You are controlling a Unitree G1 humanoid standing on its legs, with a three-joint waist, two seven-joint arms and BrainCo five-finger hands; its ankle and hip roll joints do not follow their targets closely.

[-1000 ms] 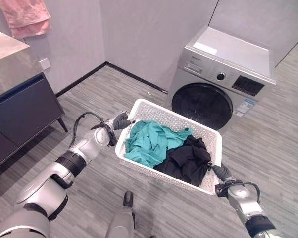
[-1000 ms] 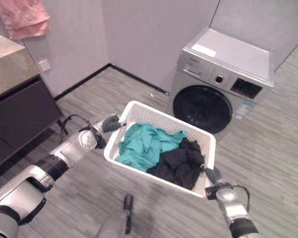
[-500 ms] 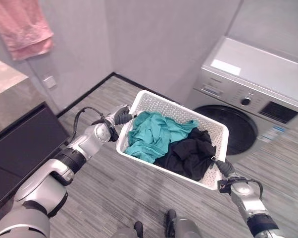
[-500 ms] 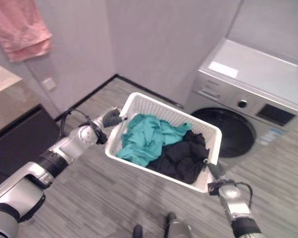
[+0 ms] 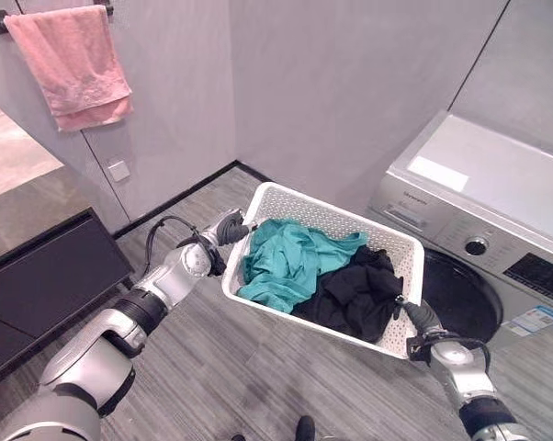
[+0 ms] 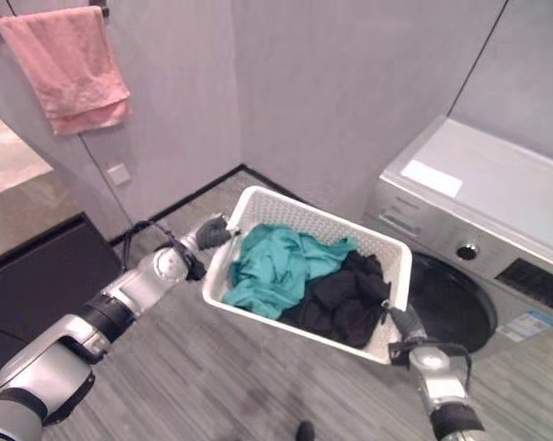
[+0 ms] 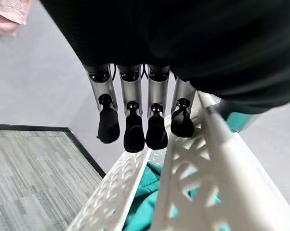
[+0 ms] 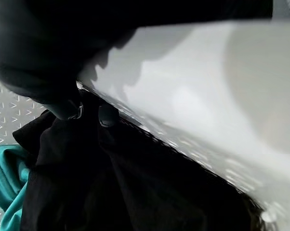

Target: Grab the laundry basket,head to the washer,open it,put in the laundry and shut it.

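Since the frames a second back the whole head view has swung: the washer (image 5: pixel 483 239) now sits at the right edge with its round door (image 5: pixel 456 299) partly hidden behind the basket (image 5: pixel 322 276), and the pink towel (image 5: pixel 70 64) on the wall rail has come fully into sight, so the camera and body have turned and closed in rather than the room's things shifting; the basket keeps much the same place between the arms. Step in hand, by my reading: carrying the basket to the washer, with the grab done and the door not yet opened. Basket is held clear of the floor (image 5: pixel 212 367), tilted, its far right corner just in front of the washer's door. Inside lie a teal garment (image 5: pixel 290 262) on the left and a black garment (image 5: pixel 355 294) on the right, touching. Left hand (image 5: pixel 229 226) is at the basket's left end wall; its wrist view shows straight fingers (image 7: pixel 134 130) reaching past the rim beside the lattice wall, not curled round it, thumb unseen. Right hand (image 5: pixel 414 317) is at the opposite end wall, low right corner; its fingers are buried at the rim and black cloth, so I cannot tell how they are set. Next move likely calls for setting the basket down near the washer but clear of the door's swing, freeing one hand for the door. A dark cabinet (image 5: pixel 47 285) stands well to the left.
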